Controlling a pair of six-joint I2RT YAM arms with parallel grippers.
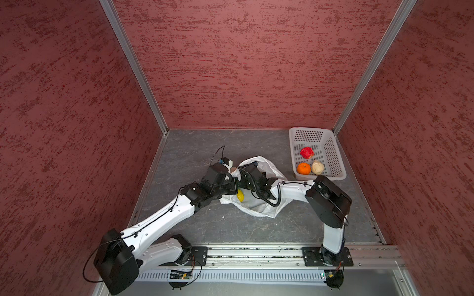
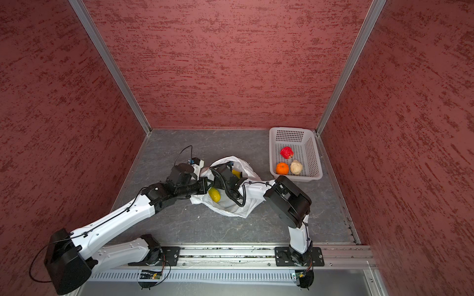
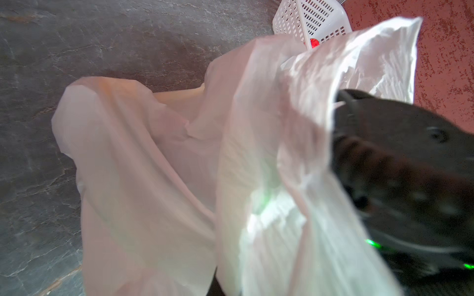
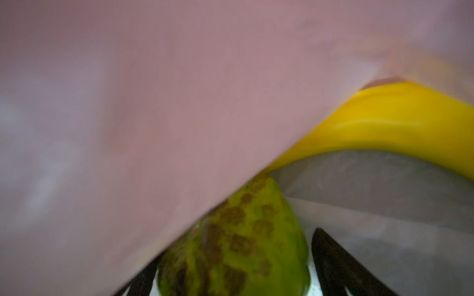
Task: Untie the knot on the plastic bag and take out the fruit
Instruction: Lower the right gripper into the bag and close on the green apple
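From where I stand, the left gripper is pinched fully closed on a fold of the plastic bag. I'd say it lifts that rim so the mouth gapes for the other arm. No knot shows anywhere, so the untying looks done. The right gripper is deep inside that mouth, its jaws spread wide to either side of a green, brown-speckled fruit. A sliver of gap shows beside one finger, so it straddles the piece without clamping it yet. Just beyond its fingertips lies the banana, half under a drape of plastic. Well away from both grippers, on the right arm's side, the basket already holds the red berry, the orange and the beige round one
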